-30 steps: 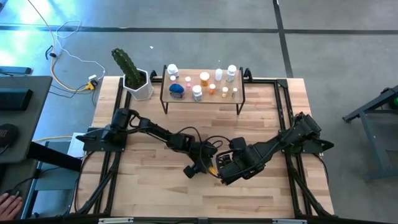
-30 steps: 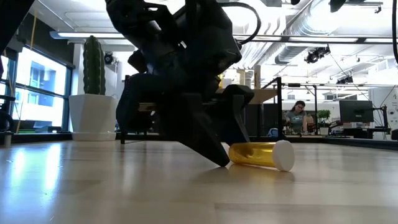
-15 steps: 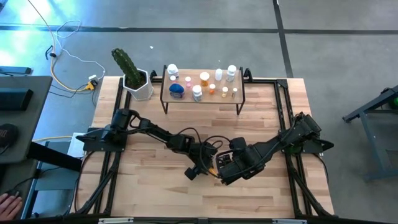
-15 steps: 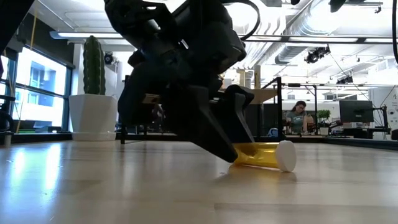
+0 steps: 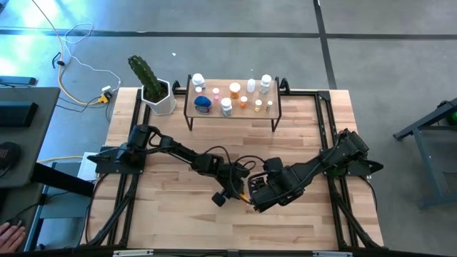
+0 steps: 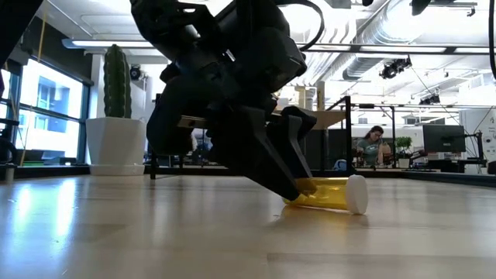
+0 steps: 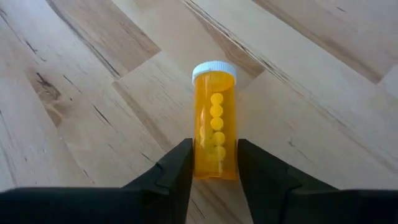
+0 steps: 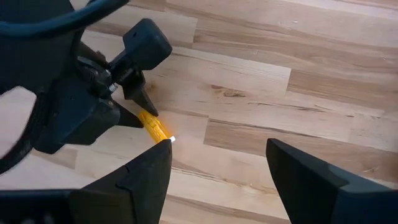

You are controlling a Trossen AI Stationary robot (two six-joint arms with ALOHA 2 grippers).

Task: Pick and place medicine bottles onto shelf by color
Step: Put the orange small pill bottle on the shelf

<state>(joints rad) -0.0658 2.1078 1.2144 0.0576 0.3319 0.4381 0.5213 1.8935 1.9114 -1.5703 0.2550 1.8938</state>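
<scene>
**Left gripper clamped on the orange vial down on the table**

While the shelf [image 5: 232, 107] at the far end of the table [image 5: 314, 143] has a bunch of medicine bottles [image 5: 226, 106] standing on its plank top (white, blue, orange and pinkish ones), one orange vial [image 7: 215, 124] lies on its side on the bare wood near the middle of the table, well apart from the shelf. Its white cap [image 6: 356, 194] points away from the left gripper [image 7: 214, 171], and you can see yellow pills lined up inside it.

So the left gripper is down at table level with its two dark fingers [image 7: 177, 174] pressed against both sides of the vial's bottom end, pinching it. From the low view the vial looks to be lying on the tabletop, cap end sticking out past the fingertips.

Right gripper [image 8: 217, 165] sits just beside that spot, jaws spread wide with nothing between them, looking at the left gripper and the vial from close by.

Off by the shelf's corner there's a white pot with a green cactus [image 5: 151, 87].
</scene>
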